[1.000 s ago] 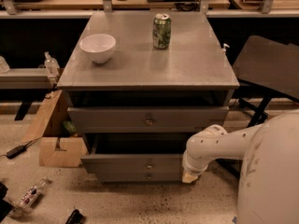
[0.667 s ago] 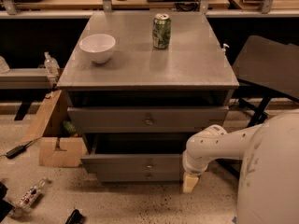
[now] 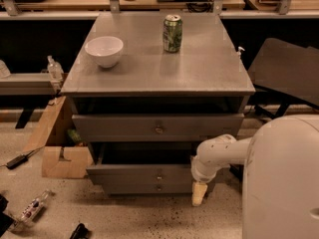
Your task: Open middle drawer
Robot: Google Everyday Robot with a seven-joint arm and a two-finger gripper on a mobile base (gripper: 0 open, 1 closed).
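The claw (image 3: 199, 193) is hanging low near the middle drawer (image 3: 134, 174); wide or narrow, I cannot tell. It is looking heavy, so pull its little knob (image 3: 159, 176).

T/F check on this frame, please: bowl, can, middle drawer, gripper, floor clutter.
1. A white bowl stands on the cabinet top. True.
2. The green can lies on its side. False: it stands upright.
3. The gripper is on the middle drawer's knob. False: it hangs low by the cabinet's right front corner, near the floor, away from the knob.
4. The middle drawer stands partly pulled out. True.
5. The cardboard box sits right of the cabinet in the view. False: left.
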